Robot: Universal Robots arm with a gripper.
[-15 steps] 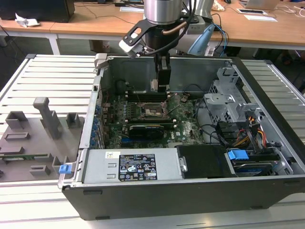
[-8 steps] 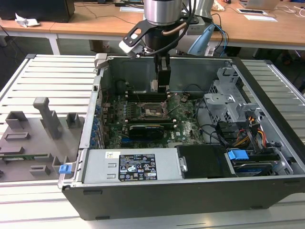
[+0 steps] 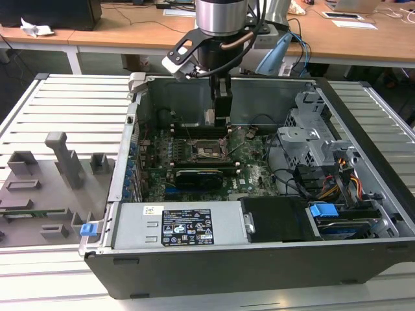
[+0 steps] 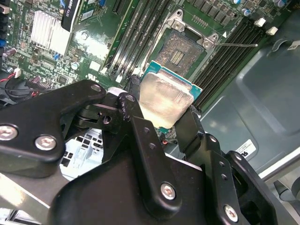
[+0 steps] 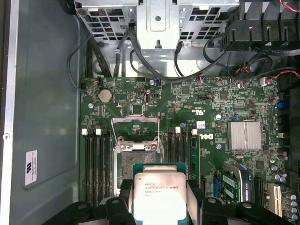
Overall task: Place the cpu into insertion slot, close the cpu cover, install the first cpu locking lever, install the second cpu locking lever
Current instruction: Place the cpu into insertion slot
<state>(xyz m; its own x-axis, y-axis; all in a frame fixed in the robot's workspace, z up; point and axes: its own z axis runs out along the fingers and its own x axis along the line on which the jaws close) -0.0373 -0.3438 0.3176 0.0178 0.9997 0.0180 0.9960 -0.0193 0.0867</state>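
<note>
Above the motherboard, the hand clamps the cpu, sides hidden.

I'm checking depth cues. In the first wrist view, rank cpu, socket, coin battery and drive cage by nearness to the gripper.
1. cpu, held in the gripper.
2. socket, on the board just past the cpu.
3. coin battery, farther along the board.
4. drive cage, beyond the board's edge.

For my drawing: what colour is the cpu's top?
The cpu has a pale silver top; best in the first wrist view.
</note>
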